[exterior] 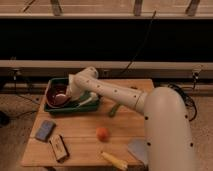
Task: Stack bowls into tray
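The dark maroon-brown bowl sits in the left half of the dark green tray at the back left of the wooden table. My white arm reaches from the lower right across the table into the tray. The gripper is over the tray's middle, right beside the bowl's right rim, mostly hidden behind the wrist. A pale object lies in the tray's right half under the arm.
An orange ball lies mid-table. A blue-grey block and a small brown box sit at the front left. A yellow banana-like item and a grey cloth are at the front. A green item lies right of the tray.
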Tool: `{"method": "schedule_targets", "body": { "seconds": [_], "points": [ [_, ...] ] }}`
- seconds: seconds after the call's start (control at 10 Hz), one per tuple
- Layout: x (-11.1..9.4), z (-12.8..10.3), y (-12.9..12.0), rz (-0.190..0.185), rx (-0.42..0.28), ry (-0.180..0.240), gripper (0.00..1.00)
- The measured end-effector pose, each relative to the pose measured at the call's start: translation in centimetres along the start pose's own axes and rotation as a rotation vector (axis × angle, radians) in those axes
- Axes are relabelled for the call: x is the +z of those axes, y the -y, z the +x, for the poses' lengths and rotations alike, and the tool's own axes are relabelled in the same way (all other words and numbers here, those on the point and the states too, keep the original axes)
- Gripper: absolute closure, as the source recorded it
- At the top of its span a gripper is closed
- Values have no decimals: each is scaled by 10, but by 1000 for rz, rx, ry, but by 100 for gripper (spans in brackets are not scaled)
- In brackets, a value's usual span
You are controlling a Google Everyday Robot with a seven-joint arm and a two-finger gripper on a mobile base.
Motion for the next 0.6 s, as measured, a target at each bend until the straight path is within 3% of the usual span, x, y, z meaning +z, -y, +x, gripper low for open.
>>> {"method": "schedule_targets", "body": {
  "seconds": [0.6],
  "points": [
    [-1,1,0,1,1,-2,20]
  ]
}}
